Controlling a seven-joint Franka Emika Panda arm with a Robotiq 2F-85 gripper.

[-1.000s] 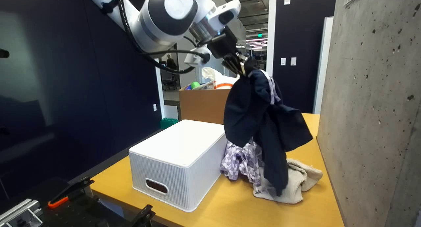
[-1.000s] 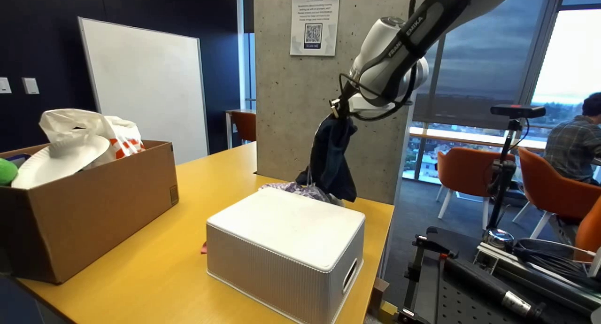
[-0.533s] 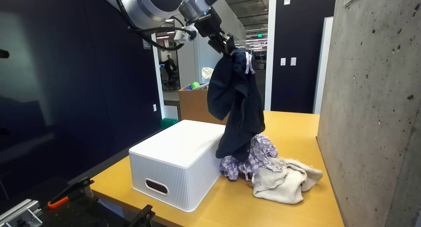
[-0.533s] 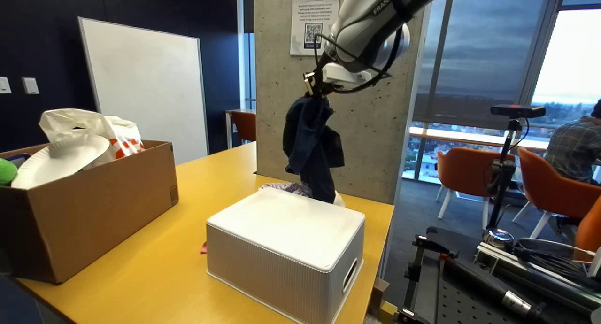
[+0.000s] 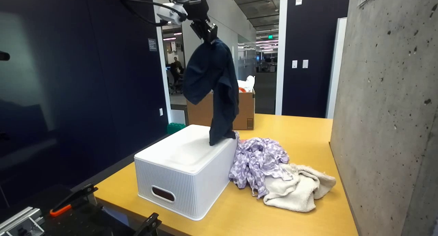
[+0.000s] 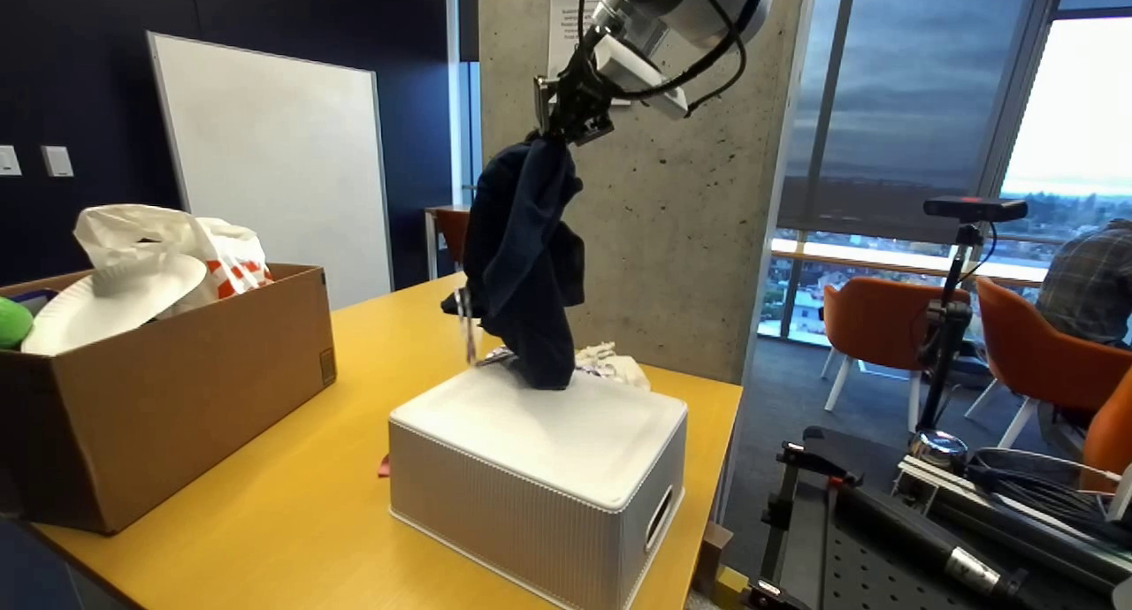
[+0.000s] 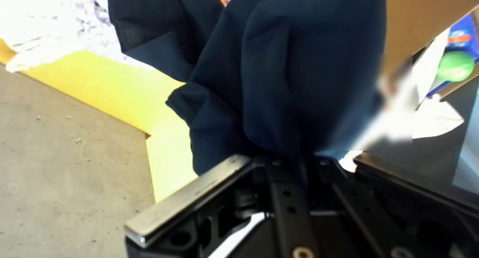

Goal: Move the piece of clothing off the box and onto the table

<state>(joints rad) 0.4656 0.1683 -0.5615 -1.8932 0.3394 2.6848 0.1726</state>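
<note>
My gripper (image 5: pixel 209 38) is shut on a navy piece of clothing (image 5: pixel 224 82) and holds it high, hanging down. Both also show in an exterior view, the gripper (image 6: pixel 559 137) above the clothing (image 6: pixel 522 256). The clothing's lower end hangs over the back part of the lid of the white ribbed box (image 5: pixel 178 152); I cannot tell whether it touches the lid. The box also shows in an exterior view (image 6: pixel 539 442). In the wrist view the navy fabric (image 7: pixel 269 71) runs between the fingertips (image 7: pixel 301 164). The yellow table (image 5: pixel 246 212) is under the box.
A purple-and-white checked cloth (image 5: pixel 256 160) and a beige towel (image 5: pixel 301 188) lie on the table beside the box. A filled cardboard box (image 6: pixel 203 398) stands on the table, and also shows in an exterior view (image 5: pixel 246 113). A concrete wall (image 5: pixel 386 109) borders the table.
My gripper has risen and moved with the navy clothing from above the checked cloth and towel to over the white box. The checked cloth and towel are uncovered now.
</note>
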